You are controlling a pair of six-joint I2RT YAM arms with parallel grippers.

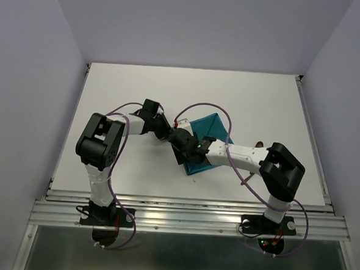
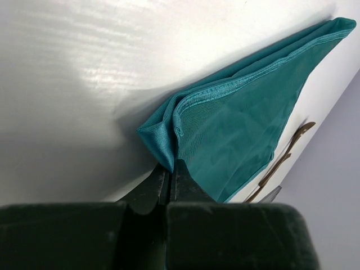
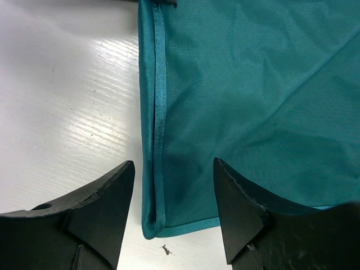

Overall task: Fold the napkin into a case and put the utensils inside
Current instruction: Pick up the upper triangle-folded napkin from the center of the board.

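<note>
The teal napkin (image 1: 207, 137) lies folded on the white table, mid-right. My left gripper (image 1: 170, 135) is shut on the napkin's left corner (image 2: 163, 140), lifting the fold's edge a little. My right gripper (image 1: 185, 152) is open, its fingers straddling the napkin's near left corner (image 3: 154, 222) just above the table. Two thin reddish-brown utensils (image 2: 281, 160) lie on the table beyond the napkin's far side in the left wrist view; one end shows by the right arm (image 1: 259, 143) in the top view.
The white table (image 1: 140, 90) is walled by grey panels on the left, back and right. A metal rail (image 1: 187, 218) runs along the near edge. A small dark speck (image 3: 166, 250) lies on the table near the napkin's corner.
</note>
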